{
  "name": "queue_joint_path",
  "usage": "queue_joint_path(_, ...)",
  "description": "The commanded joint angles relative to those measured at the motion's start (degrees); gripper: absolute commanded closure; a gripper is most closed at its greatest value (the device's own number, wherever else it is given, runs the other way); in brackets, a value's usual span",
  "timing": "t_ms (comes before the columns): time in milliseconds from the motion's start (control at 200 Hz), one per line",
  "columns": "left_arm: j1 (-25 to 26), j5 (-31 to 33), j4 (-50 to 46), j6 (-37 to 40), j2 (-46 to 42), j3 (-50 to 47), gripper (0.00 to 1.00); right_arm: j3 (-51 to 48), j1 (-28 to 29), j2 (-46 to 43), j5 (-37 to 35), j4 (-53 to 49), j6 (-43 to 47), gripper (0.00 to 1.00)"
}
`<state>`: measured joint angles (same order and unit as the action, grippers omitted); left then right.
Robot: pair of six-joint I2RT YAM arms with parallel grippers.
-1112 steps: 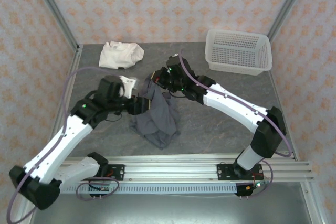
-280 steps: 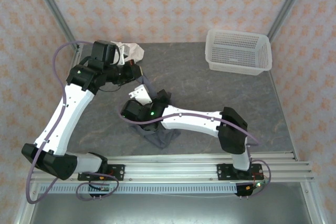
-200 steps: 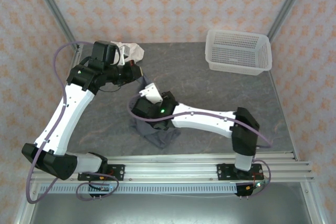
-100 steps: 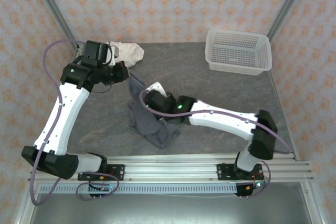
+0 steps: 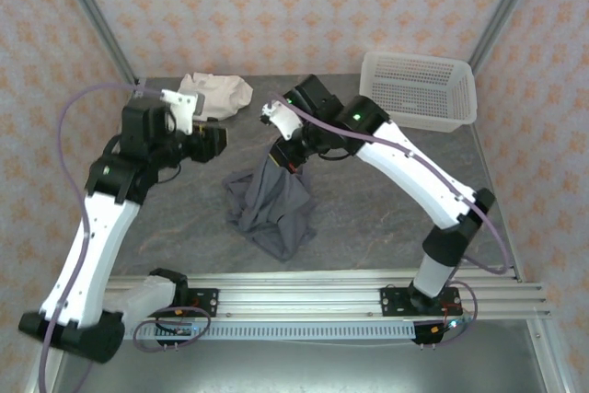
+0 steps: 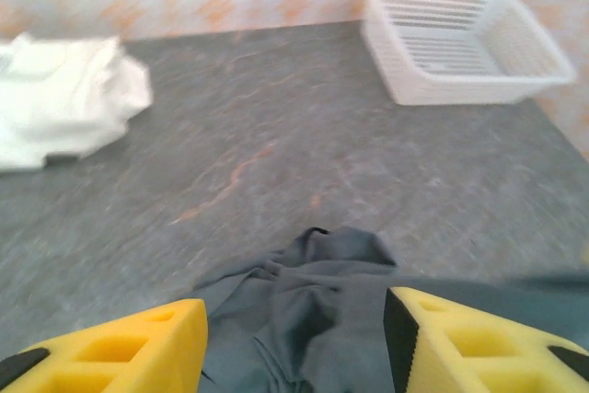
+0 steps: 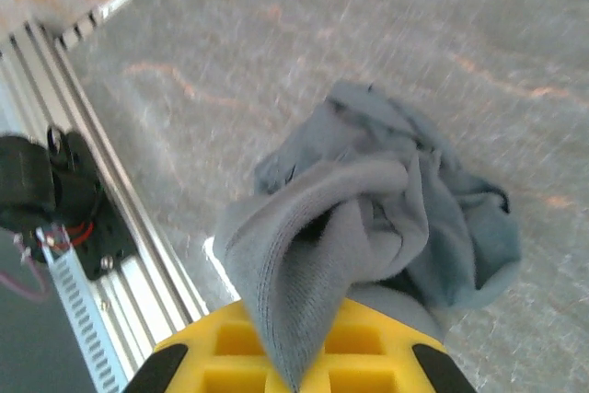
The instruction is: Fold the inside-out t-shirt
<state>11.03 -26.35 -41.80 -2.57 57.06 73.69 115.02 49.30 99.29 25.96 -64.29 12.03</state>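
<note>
We just let go with the left gripper (image 5: 217, 143), fingers now apart, while the right gripper (image 5: 283, 148) clamps the slate-grey t-shirt (image 5: 271, 211), bunched below its fingers, still needing spreading.

Grey stone-look table (image 5: 368, 218), orange-patterned walls (image 5: 276, 6), aluminium front rail (image 5: 304, 292).

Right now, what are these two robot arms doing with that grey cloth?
They are working on folding a dark grey t-shirt. The right gripper is shut on one end, holding it up while the rest lies crumpled on the table. The left gripper is open and empty beside it. Nothing is folded yet. A cream-white garment and a white basket sit farther back.
</note>
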Motion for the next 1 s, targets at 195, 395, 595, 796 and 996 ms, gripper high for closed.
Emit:
queue_joint_path(195, 11.2, -7.2, 5.3, 25.4, -8.3, -12.1, 0.37, 2.7, -1.8, 0.9, 12.3, -7.2, 6.0, 1.00)
queue_joint_path(395, 15.8, -10.0, 6.5, 29.4, -2.9, -10.0, 0.46, 0.3, -1.8, -0.7, 16.6, -4.5, 5.1, 1.00)
queue_joint_path(595, 16.5, -11.3, 8.7, 30.7, -0.2, -11.0, 0.57, 0.3, -2.0, -1.4, 16.1, -4.3, 5.3, 1.00)
queue_joint_path(796, 17.0, -9.6, 10.6, 29.0, 2.2, -11.8, 0.90, -1.3, -2.3, -2.4, 17.4, -3.1, 5.3, 1.00)
queue_joint_path(996, 17.0, 0.9, 16.4, 18.0, -1.2, -8.4, 1.00, -14.2, -2.4, -8.3, -4.9, 11.2, -2.9, 0.82)
